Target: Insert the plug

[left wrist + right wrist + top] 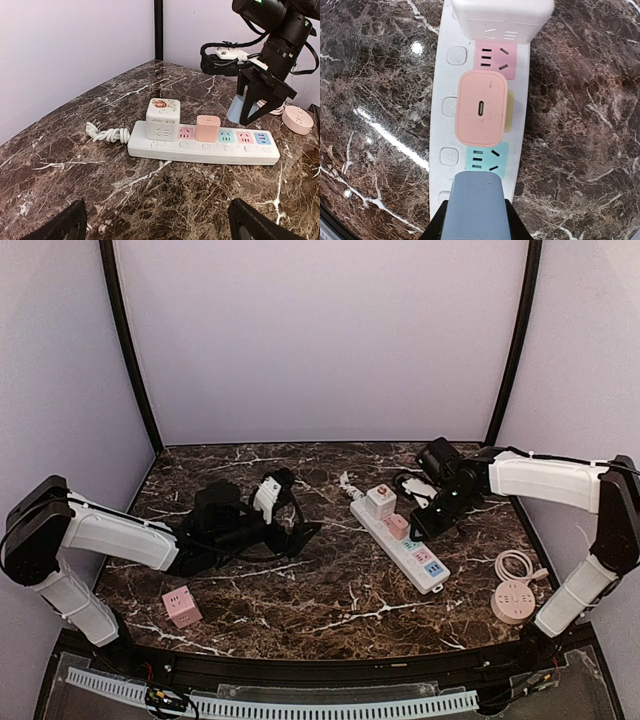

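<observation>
A white power strip (413,552) lies at mid-right on the marble table; it also shows in the left wrist view (200,150) and the right wrist view (445,150). A white cube adapter (162,118) and a pink charger (481,107) sit plugged into it. My right gripper (432,518) is shut on a blue plug (476,205) and holds it just above the strip, beside the empty teal socket (487,157). The blue plug (236,108) hangs clear of the strip in the left wrist view. My left gripper (157,225) is open and empty, left of the strip and facing it.
A pink cube socket (181,606) lies near the front left. A round pink socket (513,600) with a coiled white cord sits at the front right. The strip's bundled cord (107,135) lies at its far end. Purple walls enclose the table.
</observation>
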Controlling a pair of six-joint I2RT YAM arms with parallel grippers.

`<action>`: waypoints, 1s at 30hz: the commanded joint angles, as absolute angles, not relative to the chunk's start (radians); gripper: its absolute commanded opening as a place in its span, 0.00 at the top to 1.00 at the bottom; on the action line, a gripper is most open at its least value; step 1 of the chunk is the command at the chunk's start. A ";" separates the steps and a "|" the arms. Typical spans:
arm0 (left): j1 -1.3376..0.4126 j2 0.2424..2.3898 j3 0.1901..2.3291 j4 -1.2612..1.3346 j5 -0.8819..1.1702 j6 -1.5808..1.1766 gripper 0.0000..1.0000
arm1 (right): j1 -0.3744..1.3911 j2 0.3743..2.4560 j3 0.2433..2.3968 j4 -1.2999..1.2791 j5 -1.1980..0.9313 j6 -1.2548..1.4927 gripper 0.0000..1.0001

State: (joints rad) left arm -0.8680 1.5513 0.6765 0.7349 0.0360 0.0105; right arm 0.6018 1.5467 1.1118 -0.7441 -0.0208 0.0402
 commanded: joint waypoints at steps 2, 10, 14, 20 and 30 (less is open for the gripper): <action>-0.836 1.500 0.646 0.748 0.020 -0.046 0.02 | 0.604 1.607 1.104 -0.702 -0.090 0.014 1.00; -0.778 1.487 0.615 0.774 0.014 -0.106 0.02 | 0.604 1.633 1.104 -0.701 -0.102 0.013 1.00; -0.766 1.486 0.609 0.783 0.023 -0.120 0.01 | 0.604 1.648 1.105 -0.700 -0.091 0.016 1.00; -0.763 1.483 0.605 0.787 0.027 -0.125 0.02 | 0.604 1.675 1.115 -0.694 -0.072 0.019 1.00; -0.757 1.471 0.595 0.790 0.019 -0.126 0.02 | 0.597 1.701 1.139 -0.707 -0.018 0.024 1.00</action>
State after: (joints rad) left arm -0.7647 1.5108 0.6132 0.7700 0.0181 -0.1173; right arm 0.6014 1.6730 1.1278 -0.7052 -0.0563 0.0200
